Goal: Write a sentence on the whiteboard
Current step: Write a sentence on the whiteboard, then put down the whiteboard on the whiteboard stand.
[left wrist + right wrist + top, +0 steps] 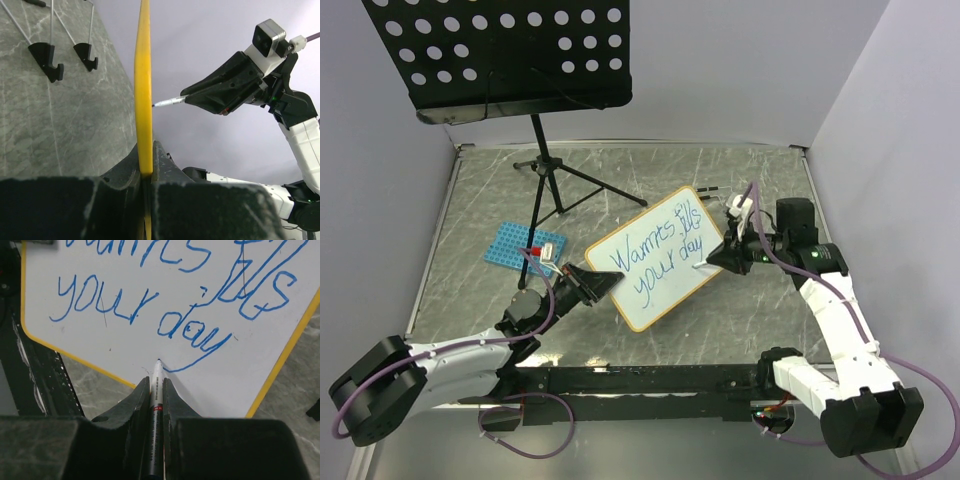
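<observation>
The right claw [156, 384] is clenched on a marker [158, 371], the barrel pinched between both fingers with the tip poking out ahead; that tip sits at the board [240, 385], just beside the end of the y's tail, and from the left wrist view it looks to be touching the face. The last stroke seems done, so the step in hand is likely the lift-off; best to draw the marker straight back along its own axis, with no sideways slide that would smear the tail or add a stray tick; the left claw [147, 150], clamped on the board's edge, should allow no wobble as the tip parts. The board appears raised off the table [760, 180] between the two claws, turned like a diamond, its face toward the right arm. The sentence [658, 255] runs in two slanted lines of blue handwriting, roughly "Warmts fills your day"; the letters are uneven, with "fills" cramped toward the top corner, yet legible; the frame is yellow, and the rest of the face is white.
</observation>
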Robot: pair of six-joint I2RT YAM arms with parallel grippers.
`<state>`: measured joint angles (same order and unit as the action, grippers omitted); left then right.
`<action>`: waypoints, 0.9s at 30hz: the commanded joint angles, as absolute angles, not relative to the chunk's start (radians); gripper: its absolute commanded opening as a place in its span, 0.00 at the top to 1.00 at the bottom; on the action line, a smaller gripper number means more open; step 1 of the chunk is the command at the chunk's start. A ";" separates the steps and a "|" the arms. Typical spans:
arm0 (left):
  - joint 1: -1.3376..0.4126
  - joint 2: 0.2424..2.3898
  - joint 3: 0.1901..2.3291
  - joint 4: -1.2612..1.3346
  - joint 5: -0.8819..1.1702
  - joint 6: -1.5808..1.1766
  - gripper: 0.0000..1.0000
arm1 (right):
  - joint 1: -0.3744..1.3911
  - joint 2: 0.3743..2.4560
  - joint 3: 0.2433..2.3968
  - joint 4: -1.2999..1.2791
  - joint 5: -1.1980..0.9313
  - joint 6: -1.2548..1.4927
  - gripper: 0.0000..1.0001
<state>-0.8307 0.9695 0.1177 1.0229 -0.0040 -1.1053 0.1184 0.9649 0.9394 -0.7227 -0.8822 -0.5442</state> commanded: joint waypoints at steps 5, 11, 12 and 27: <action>-0.830 0.930 0.140 1.232 0.003 -1.132 0.99 | 0.118 0.959 1.129 -0.652 -0.974 -0.466 1.00; -0.830 0.897 0.123 1.216 0.003 -1.128 0.99 | 0.080 0.885 1.089 -0.609 -0.957 -0.439 1.00; -0.830 0.890 0.114 1.216 0.003 -1.127 0.99 | 0.071 0.873 1.082 -0.603 -0.951 -0.434 1.00; -0.822 0.864 0.100 1.210 0.008 -1.126 0.99 | -0.087 0.864 1.026 -0.561 -1.011 -0.405 1.00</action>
<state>-0.8280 0.9047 0.0845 1.0485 -0.0006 -1.1114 -0.0685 0.8650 1.0374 -0.6086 -0.9741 -0.4141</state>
